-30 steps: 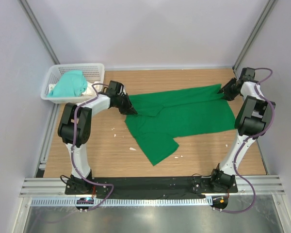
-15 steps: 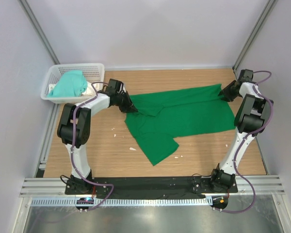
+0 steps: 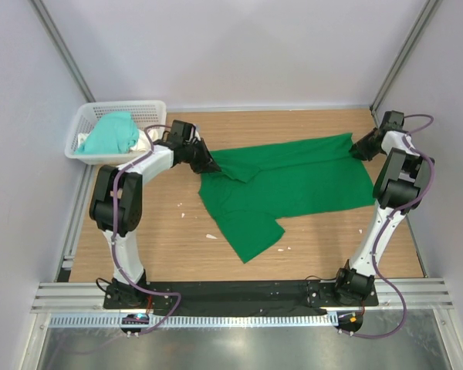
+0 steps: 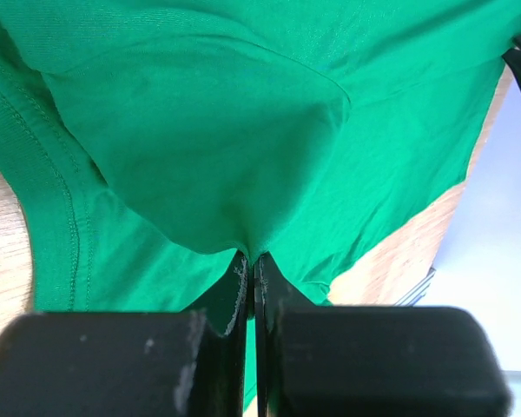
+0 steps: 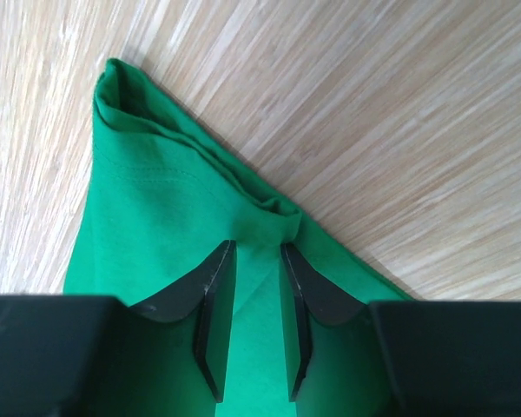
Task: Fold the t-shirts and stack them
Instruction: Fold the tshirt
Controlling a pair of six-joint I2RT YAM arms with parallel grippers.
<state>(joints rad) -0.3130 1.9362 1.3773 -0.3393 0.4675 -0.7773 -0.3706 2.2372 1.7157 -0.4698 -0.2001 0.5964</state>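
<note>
green t-shirt [image 3: 293, 181] lies spread on the tabletop [image 3: 162, 231]; left gripper [image 4: 250, 261] pinches its left side, right gripper [image 5: 256, 252] straddles its far-right corner, jaws apart, likely to pull it flat.

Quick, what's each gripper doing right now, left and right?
Left gripper: shut on the green shirt.
Right gripper: jaws open, straddling the shirt's corner, not clamped.

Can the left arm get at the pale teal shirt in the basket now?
Probably not yet: the basket stands close beside it, but the left gripper is shut on the green t-shirt.
</note>
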